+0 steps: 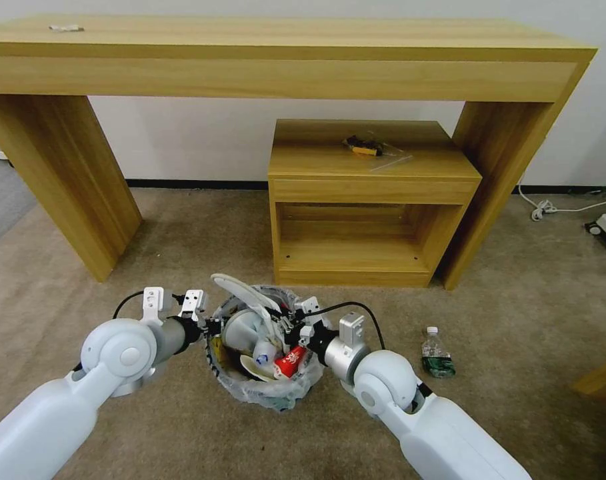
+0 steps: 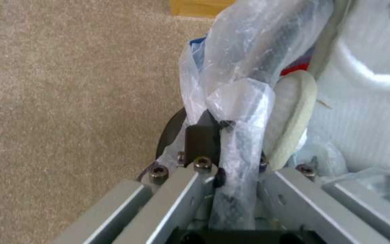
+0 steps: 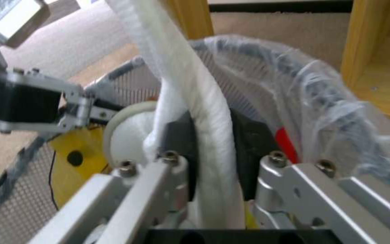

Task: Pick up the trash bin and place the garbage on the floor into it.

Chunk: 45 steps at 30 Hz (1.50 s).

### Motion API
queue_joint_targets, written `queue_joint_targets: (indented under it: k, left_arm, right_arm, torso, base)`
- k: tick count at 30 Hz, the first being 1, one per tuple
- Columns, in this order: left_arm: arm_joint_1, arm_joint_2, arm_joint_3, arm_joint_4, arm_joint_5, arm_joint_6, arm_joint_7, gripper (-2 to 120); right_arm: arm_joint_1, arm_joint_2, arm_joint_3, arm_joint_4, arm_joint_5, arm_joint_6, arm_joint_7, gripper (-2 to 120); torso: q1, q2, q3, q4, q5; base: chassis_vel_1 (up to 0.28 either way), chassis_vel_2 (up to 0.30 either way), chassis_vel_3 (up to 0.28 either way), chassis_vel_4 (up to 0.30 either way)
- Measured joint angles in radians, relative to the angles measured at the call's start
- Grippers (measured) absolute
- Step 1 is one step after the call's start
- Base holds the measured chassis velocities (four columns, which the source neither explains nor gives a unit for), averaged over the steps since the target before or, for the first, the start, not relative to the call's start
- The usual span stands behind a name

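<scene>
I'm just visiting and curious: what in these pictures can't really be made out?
- Head view: the bin's base and lower wall, wrapped in its bag and packed with litter.
- Head view: the small thing on the long table, too tiny to name.
- Left wrist view: the bin rim inside the left hand, veiled by plastic.
- Right wrist view: the slipper's ends, cut off by the edges; the right hand is letting go of it.

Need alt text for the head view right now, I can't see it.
Both grippers meet at the trash bin on the floor: the left gripper clamps its rim, the right gripper is letting go of a white slipper over it. A clear bottle lies nearby.
</scene>
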<state>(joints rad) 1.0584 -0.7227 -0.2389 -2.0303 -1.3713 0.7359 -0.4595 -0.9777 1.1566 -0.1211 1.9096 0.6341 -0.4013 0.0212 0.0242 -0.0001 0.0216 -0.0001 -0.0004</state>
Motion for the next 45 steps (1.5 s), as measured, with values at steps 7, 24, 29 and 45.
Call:
queue_joint_targets:
  k: [7, 24, 29, 45]
  left_arm:
    - [0.017, 0.007, -0.015, -0.003, 0.003, -0.001, 0.001, 0]
    - [0.03, 0.001, -0.013, -0.01, 0.015, -0.001, 0.0, 0]
    - [0.029, 0.001, -0.012, -0.008, 0.016, -0.001, 0.0, 0]
    - [0.097, -0.011, -0.069, -0.008, 0.043, 0.0, 0.007, 0]
  right_arm:
    - [0.003, -0.022, 0.026, 0.036, 0.015, 0.003, 0.016, 51]
    - [-0.033, -0.074, 0.081, 0.11, 0.021, 0.017, 0.019, 100]
    - [-0.022, -0.079, 0.083, 0.122, 0.035, 0.016, 0.021, 100]
    - [-0.12, -0.118, 0.253, 0.138, -0.058, 0.015, 0.108, 100]
  torso:
    - [0.0, 0.0, 0.0, 0.0, 0.0]
    - [0.0, 0.0, 0.0, 0.0, 0.0]
    - [0.0, 0.0, 0.0, 0.0001, 0.0001]
    - [0.0, 0.0, 0.0, 0.0, 0.0003]
  base:
    - [0.0, 0.0, 0.0, 0.0]
    - [0.0, 0.0, 0.0, 0.0]
    - [0.0, 0.0, 0.0, 0.0]
    - [0.0, 0.0, 0.0, 0.0]
